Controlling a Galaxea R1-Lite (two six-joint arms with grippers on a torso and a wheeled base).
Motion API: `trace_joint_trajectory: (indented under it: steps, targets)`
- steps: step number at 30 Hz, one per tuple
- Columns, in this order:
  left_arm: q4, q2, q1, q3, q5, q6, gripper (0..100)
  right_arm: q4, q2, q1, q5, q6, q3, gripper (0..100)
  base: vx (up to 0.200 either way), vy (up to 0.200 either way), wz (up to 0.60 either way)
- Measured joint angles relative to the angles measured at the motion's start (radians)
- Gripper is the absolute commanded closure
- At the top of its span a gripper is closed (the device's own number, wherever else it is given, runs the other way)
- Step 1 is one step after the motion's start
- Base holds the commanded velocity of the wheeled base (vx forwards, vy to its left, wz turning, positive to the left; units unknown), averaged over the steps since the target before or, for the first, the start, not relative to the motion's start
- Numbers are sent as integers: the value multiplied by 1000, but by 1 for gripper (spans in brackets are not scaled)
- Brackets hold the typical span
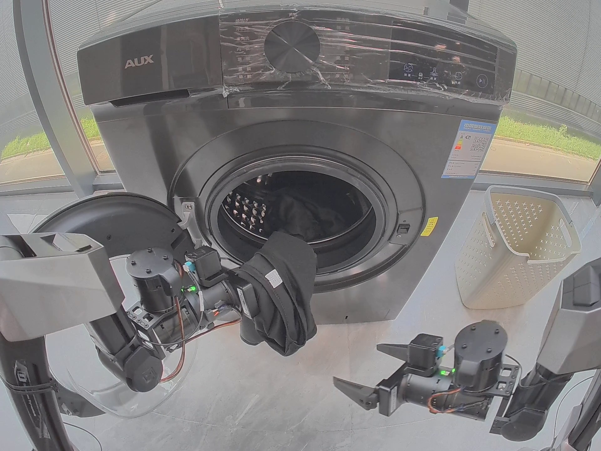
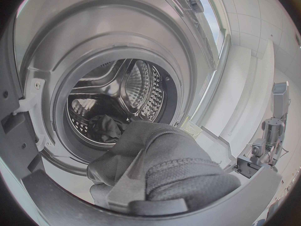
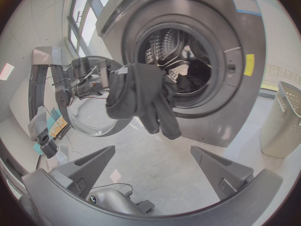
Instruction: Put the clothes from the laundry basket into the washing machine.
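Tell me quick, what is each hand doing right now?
Left hand: closed, holding a black garment at the washer opening.
Right hand: open, holding nothing.

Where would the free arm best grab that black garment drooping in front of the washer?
Grip the hanging lower tail of the black garment, coming from the robot's right and below with the open right end effector. That tail droops free below the washing machine opening, clear of the floor, so it could likely be pinched from both sides.
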Motion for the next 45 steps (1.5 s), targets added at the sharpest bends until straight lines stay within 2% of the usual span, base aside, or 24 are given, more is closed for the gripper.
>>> trace_joint_trajectory:
  steps: [9,16,19,23,26,37,45]
  targets:
    - [1,-60,-5,72,7,4,100,-113,-59,-141,-11,6,133,0,0,0,0]
    - [0,-108,-3,100,53,14,100,-114,-73,-180,-47,24,146,0,0,0,0]
    - [0,-124,-11,122,56,35,100,-114,-73,-185,-47,31,142,0,0,0,0]
    - [0,-134,-21,142,55,113,100,-114,-73,-183,-47,39,139,0,200,0,0]
    - [0,-131,-30,147,55,131,100,-114,-73,-178,-48,40,137,0,133,0,0]
    - [1,-99,-63,153,72,136,100,-115,-74,-173,-49,41,137,0,0,0,0]
    - [0,-88,-68,151,72,134,100,-115,-73,-171,-49,40,138,0,200,0,0]
